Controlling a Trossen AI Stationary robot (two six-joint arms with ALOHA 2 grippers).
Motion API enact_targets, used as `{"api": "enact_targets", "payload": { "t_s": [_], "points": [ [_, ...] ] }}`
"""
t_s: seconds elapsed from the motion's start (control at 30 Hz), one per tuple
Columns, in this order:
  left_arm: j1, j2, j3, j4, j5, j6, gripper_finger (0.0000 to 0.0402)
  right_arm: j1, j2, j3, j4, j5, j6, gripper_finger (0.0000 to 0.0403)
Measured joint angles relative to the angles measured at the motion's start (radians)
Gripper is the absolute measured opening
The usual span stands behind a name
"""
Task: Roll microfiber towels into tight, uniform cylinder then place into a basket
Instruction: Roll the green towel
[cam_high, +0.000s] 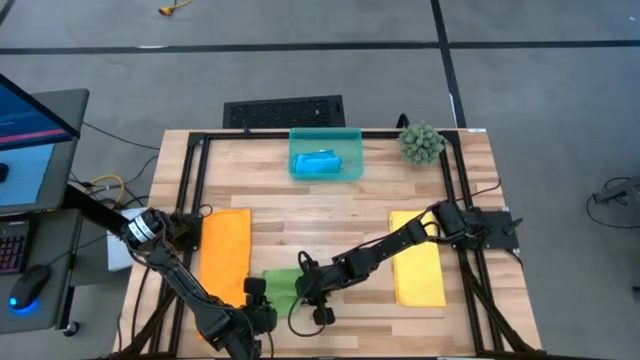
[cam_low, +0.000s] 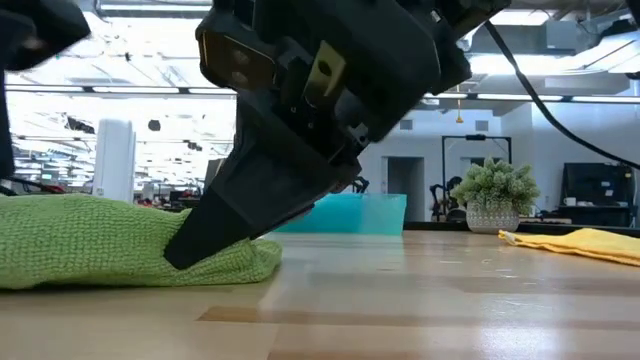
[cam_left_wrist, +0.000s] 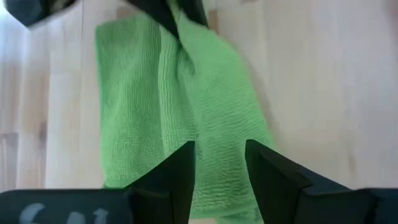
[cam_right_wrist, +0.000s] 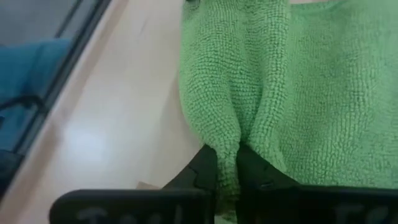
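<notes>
Right gripper pinches a fold of the green towel, table's 6 o'clock edge. Left gripper half open over the towel's other end. Risk: thin pinch slips, I get a loose roll.

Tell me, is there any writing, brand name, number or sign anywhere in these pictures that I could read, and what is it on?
None can be read.
Pale marks on the left gripper's body: cut off and blurred, unreadable.
Similar marks on the right gripper's body, below the green towel: blurred, unreadable.
Monitor beside the table: lit, but its contents are too small to read.
Basket, orange towel, yellow towel: no text shows.
</notes>
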Motion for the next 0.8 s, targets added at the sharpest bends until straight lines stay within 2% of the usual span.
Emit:
{"api": "enact_targets", "payload": {
  "t_s": [0.13, 0.43, 0.57, 0.8],
  "points": [
    [-0.034, -0.001, 0.021, -0.001, -0.034, -0.001, 0.0135, -0.012, 0.002, -0.002, 0.036, -0.063, 0.055, 0.0025],
    [-0.08, 0.002, 0.001, 0.073, -0.084, -0.001, 0.0135, -0.037, 0.006, -0.004, 0.077, -0.143, 0.229, 0.0038],
    [-0.077, 0.002, -0.045, 0.18, -0.099, 0.066, 0.0135, -0.039, 0.008, -0.004, 0.088, -0.162, 0.278, 0.0027],
    [-0.075, 0.004, -0.066, 0.189, -0.152, 0.084, 0.0135, -0.039, 0.007, -0.004, 0.091, -0.164, 0.301, 0.0036]
  ]
}}
